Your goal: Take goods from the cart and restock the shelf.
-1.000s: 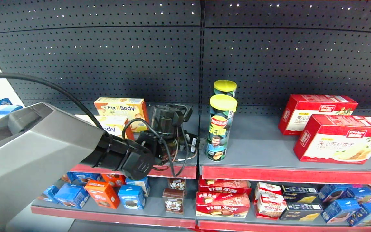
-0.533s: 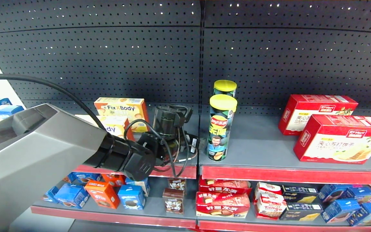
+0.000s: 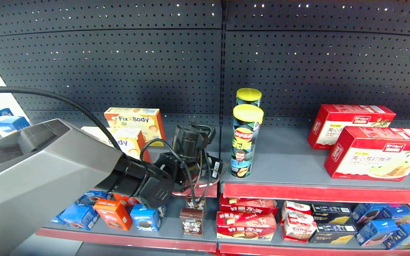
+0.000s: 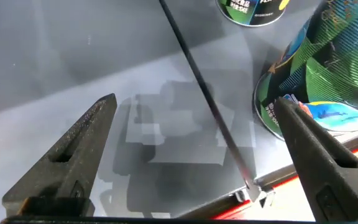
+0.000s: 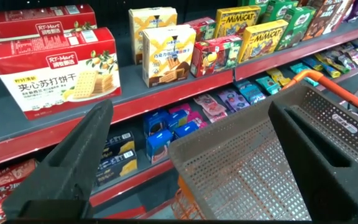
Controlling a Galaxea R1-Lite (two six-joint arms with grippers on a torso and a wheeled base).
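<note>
Upper shelf [image 3: 290, 156]: two chip cans stood upright near the middle, the front can [image 3: 246, 140] directly before the rear can [image 3: 248, 96]. To their left were two biscuit boxes, the rear biscuit box [image 3: 135, 121] behind the front biscuit box [image 3: 128, 140]. Well apart to the right, the front cracker box [image 3: 376, 153] sat before the rear cracker box [image 3: 347, 122]. The left hand [image 4: 194, 106] was left of the front can, one finger just beside it. The lower shelf [image 3: 169, 227] lay beneath. The right hand [image 5: 191, 109] was above the cart [image 5: 247, 168].

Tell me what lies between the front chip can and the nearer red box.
Only bare grey shelf separates the front chip can and the nearer red box, per the head view.
</note>
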